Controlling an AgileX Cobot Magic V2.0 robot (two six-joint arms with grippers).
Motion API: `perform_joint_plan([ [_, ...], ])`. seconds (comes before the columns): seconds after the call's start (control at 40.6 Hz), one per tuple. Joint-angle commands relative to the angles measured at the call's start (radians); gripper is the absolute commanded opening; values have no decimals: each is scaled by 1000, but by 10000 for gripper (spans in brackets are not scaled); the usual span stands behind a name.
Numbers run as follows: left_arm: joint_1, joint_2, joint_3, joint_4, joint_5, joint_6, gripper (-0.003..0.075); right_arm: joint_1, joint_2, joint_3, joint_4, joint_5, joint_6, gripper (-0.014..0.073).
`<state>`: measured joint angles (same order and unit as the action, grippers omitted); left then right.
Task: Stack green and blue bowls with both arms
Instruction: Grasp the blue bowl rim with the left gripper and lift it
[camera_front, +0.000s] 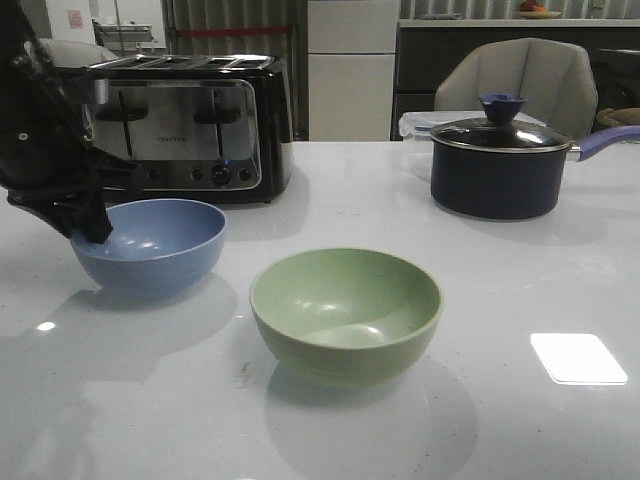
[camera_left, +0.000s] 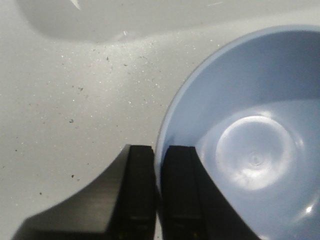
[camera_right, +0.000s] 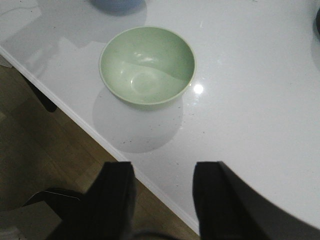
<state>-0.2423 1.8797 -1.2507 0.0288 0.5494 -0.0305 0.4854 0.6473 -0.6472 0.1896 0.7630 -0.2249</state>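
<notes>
The left gripper (camera_front: 95, 222) is pinched onto the near-left rim of the blue bowl (camera_front: 150, 245), one finger (camera_left: 137, 192) outside the wall and the other inside, the two drawn together with only the thin rim between them. That bowl stands upright, mouth facing up, on the white table (camera_front: 520, 290), just ahead of the black-and-chrome toaster (camera_front: 190, 125). Being round, it has no long axis to speak of. Beside it, toward the middle of the table and nearer the front edge, sits the green bowl (camera_front: 346, 312), also upright and open to the ceiling, apart from the blue one and touched by nothing. The right gripper (camera_right: 162, 200) hangs over the table's edge with its fingers spread and nothing between them, the green bowl out ahead of it. Two bowls in all, one of each colour. Farther back on the right stands one dark saucepan (camera_front: 495, 170) with lid on, its blue handle pointing right.
</notes>
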Motion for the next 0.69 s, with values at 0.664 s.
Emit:
perform_joint_plan([
  [0.664,-329,-331,-37,-165,74,78,93,-1,-3,-24,7,-63,-12,403],
])
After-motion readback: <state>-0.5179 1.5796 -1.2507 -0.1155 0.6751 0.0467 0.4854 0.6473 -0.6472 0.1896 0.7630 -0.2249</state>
